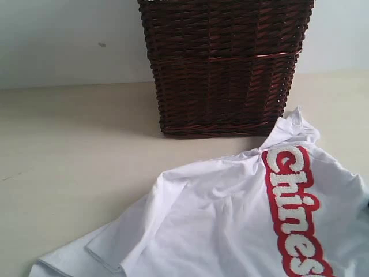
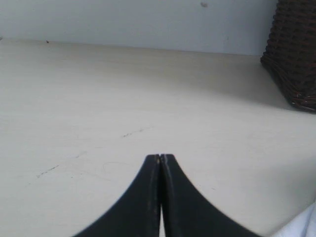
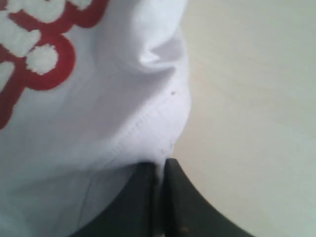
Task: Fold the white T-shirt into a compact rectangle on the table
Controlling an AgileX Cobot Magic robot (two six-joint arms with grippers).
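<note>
The white T-shirt [image 1: 230, 225] lies rumpled at the lower right of the table [image 1: 75, 150], its red-outlined "Chinese" lettering [image 1: 294, 208] running down the right side. Neither gripper shows in the exterior view. In the right wrist view my right gripper [image 3: 160, 165] is shut on a hemmed edge of the white T-shirt [image 3: 98, 108], with cloth pinched between its black fingers. My left gripper [image 2: 161, 158] is shut with nothing in it, over bare table [image 2: 98, 108]. A corner of the white T-shirt [image 2: 303, 224] shows beside it.
A tall dark wicker basket [image 1: 225, 63] stands at the back of the table against the pale wall [image 1: 63, 40]; its lower corner [image 2: 294, 54] appears in the left wrist view. Bare table lies to the left of the shirt.
</note>
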